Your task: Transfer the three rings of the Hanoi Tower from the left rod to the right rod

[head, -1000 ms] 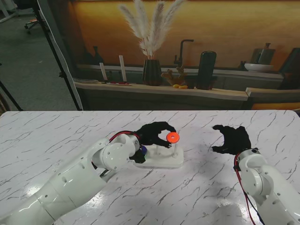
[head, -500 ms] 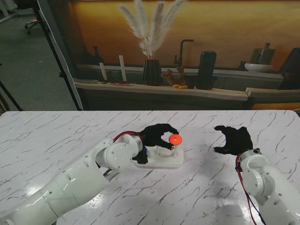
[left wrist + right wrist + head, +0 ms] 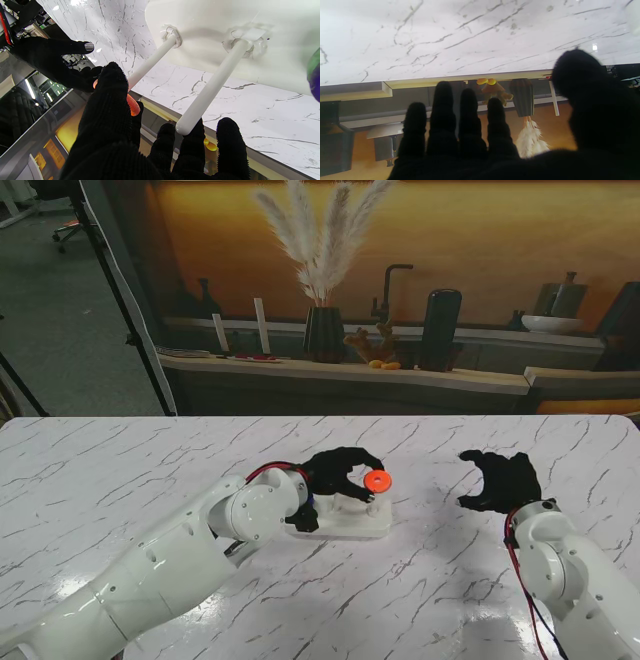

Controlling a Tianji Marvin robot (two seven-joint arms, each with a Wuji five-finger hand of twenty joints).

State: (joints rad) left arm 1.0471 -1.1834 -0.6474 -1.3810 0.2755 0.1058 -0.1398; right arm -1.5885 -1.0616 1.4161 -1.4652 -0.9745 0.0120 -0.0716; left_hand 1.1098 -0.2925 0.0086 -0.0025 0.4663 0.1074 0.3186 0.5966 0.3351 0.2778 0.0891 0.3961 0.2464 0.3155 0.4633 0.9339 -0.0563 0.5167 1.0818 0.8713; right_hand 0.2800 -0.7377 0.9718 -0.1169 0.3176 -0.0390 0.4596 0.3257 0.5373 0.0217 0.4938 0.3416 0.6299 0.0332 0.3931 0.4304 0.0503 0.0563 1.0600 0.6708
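At the frame's centre, the left hand (image 3: 335, 468) pinches the orange ring (image 3: 377, 480) over the right rod (image 3: 150, 63). The right hand (image 3: 497, 478) hovers released (centre-right). A misaligned hole could catch the rod tip and tip the white base (image 3: 345, 523).

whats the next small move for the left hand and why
Probably lower the orange ring down the right rod. The left hand pinches the ring at that rod's tip, well above the base. The right hand is open, off to the side.
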